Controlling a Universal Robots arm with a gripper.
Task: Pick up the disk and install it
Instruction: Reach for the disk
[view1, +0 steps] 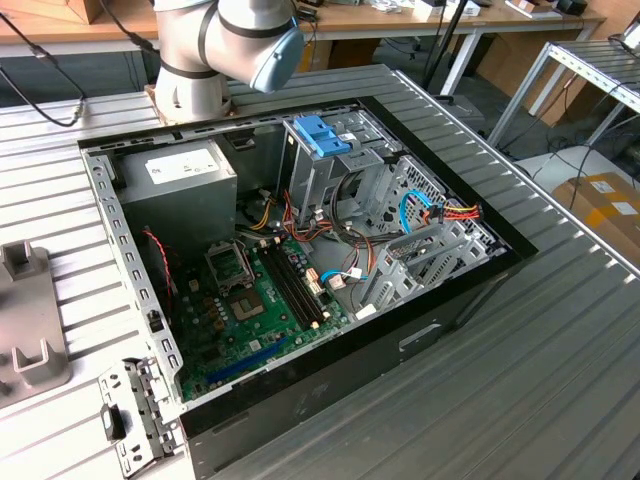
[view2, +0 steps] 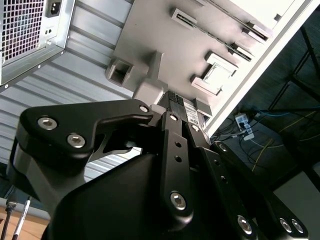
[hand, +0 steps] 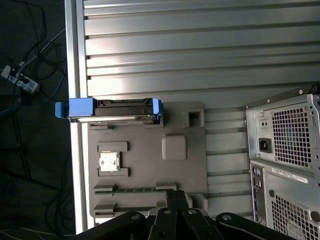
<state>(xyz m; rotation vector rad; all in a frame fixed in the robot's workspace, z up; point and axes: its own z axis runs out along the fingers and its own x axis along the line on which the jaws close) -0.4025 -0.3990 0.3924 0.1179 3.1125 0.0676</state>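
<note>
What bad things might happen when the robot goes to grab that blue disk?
The disk stands on its edge in the grey holder right at the table's edge, its blue tab sticking out past it; a clumsy bump might tip it off. In the computer case, loose cables crowd the drive cage and might snag the disk.

Open table (hand: 200, 50) lies along one broad side of the disk (hand: 107, 109), which stands on edge in the grey holder (hand: 150, 165). A small raised block (hand: 192, 118) sits just beside the disk's end. The computer case (hand: 285, 165) stands well apart. Inside the case, cables (view1: 300, 215) crowd beside the drive cage (view1: 320, 180).
</note>
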